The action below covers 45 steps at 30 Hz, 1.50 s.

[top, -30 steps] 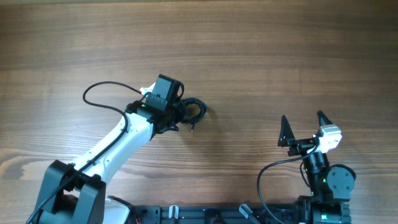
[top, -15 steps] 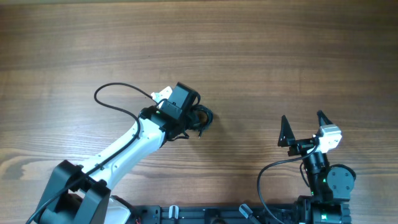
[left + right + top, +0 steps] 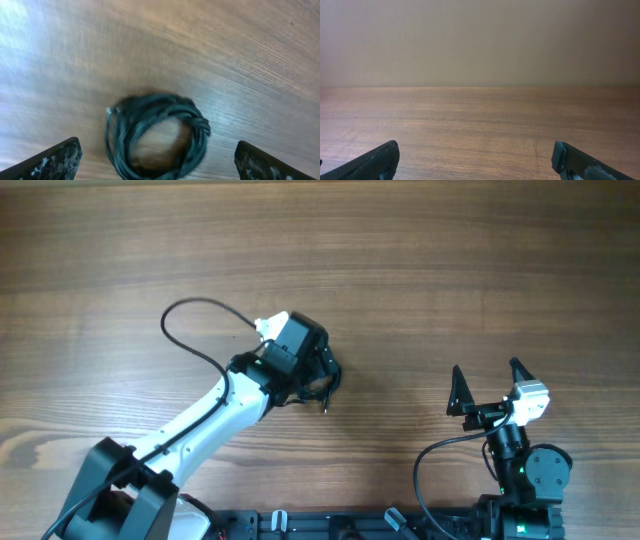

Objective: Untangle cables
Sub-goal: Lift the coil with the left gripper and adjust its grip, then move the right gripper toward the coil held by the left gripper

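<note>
The cables (image 3: pixel 198 126) form one dark coiled bundle lying on the wooden table, blurred in the left wrist view. My left gripper (image 3: pixel 160 167) hovers right over the coil with both fingers spread wide on either side, touching nothing. From overhead the cables (image 3: pixel 330 377) peek out from under the left gripper (image 3: pixel 316 368), with one plug end (image 3: pixel 325 409) poking toward the front. My right gripper (image 3: pixel 487 374) stands open at the right front, well away from the bundle. The right wrist view shows the right gripper (image 3: pixel 479 162) with only bare wood between its fingers.
The left arm's own thicker black cable (image 3: pixel 190 330) loops over the table behind the arm. The arm bases and a black rail (image 3: pixel 330 525) run along the front edge. The wooden table (image 3: pixel 450 270) stretches far and right.
The left arm carried the coiled bundle to the right, then opened its jaws and let the bundle go. The right arm has not moved.
</note>
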Motion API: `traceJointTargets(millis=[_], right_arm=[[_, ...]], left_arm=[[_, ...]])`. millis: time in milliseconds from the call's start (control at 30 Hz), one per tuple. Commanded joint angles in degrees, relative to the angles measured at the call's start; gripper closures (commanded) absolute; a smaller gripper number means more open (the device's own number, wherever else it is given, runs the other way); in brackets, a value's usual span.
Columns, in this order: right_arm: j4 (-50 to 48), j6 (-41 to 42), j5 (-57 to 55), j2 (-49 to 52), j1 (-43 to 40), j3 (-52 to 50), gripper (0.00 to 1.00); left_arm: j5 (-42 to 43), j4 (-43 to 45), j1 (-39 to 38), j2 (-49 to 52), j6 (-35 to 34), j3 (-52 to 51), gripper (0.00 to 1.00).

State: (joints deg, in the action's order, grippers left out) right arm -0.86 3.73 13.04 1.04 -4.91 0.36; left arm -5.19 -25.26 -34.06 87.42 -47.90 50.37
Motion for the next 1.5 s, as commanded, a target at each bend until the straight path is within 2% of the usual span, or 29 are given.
traceJointTargets(millis=[0, 33, 100, 133, 267, 400, 467, 633, 700, 800, 967, 1200, 1333, 1367, 1433, 1467], right_arm=[[-0.11, -0.61, -0.52, -0.83, 0.24, -0.07, 0.00], [-0.11, -0.61, -0.52, -0.83, 0.24, -0.07, 0.00], [-0.11, -0.59, -0.52, -0.83, 0.24, -0.07, 0.00], [-0.11, -0.61, -0.52, -0.83, 0.24, -0.07, 0.00], [-0.11, -0.59, -0.52, -0.83, 0.24, -0.07, 0.00], [-0.11, -0.61, -0.52, -0.83, 0.24, -0.07, 0.00], [-0.11, -0.61, -0.52, -0.83, 0.24, -0.07, 0.00], [-0.11, -0.59, -0.52, -0.83, 0.24, -0.07, 0.00], [-0.11, -0.59, -0.52, -0.83, 0.24, -0.07, 0.00], [-0.11, -0.61, -0.52, -0.83, 0.24, -0.07, 0.01], [-0.09, -0.59, -0.52, -0.83, 0.24, -0.07, 0.00], [-0.11, -0.61, -0.52, -0.83, 0.24, -0.07, 0.00], [-1.27, -0.26, -0.24, -0.83, 0.24, -0.07, 0.00], [-2.21, 2.27, 1.68, -0.83, 0.24, -0.07, 0.00], [-2.14, 12.48, 7.72, -0.83, 0.24, -0.07, 0.00], [-0.68, 23.76, 14.47, -0.81, 0.24, -0.07, 0.00]], left_arm=[[-2.84, 0.63, 3.45, -2.16, 16.11, 4.37, 0.03], [-2.84, 0.90, 4.09, -2.36, 17.79, 4.70, 0.12], [-2.80, 1.14, 5.53, -2.03, 19.93, 4.72, 0.41], [-2.25, 0.66, 5.81, -1.46, 20.83, 4.72, 0.47], [2.86, -2.64, 5.79, 1.14, 24.96, 4.72, 0.45], [6.40, -6.10, 5.79, 4.57, 24.96, 4.70, 0.42], [11.32, -6.12, 5.79, 6.62, 24.94, 4.70, 0.43], [12.63, -5.77, 5.81, 11.96, 20.04, 4.70, 0.70], [12.39, -4.98, 5.81, 14.05, 20.00, 4.70, 0.96], [11.54, -4.33, 5.81, 13.92, 20.00, 4.79, 0.96], [11.23, -4.37, 6.73, 7.56, 18.99, 5.40, 0.96], [5.09, -9.88, 6.97, -7.48, 4.42, 5.40, 0.96], [5.40, -12.81, 6.91, -9.44, 3.04, 5.40, 0.96], [5.77, -13.42, 6.91, -9.42, 3.08, 5.40, 0.96], [5.79, -13.94, 6.91, -9.40, 3.10, 5.35, 0.96], [5.81, -13.81, 6.91, -9.40, 3.10, 5.35, 0.96]])
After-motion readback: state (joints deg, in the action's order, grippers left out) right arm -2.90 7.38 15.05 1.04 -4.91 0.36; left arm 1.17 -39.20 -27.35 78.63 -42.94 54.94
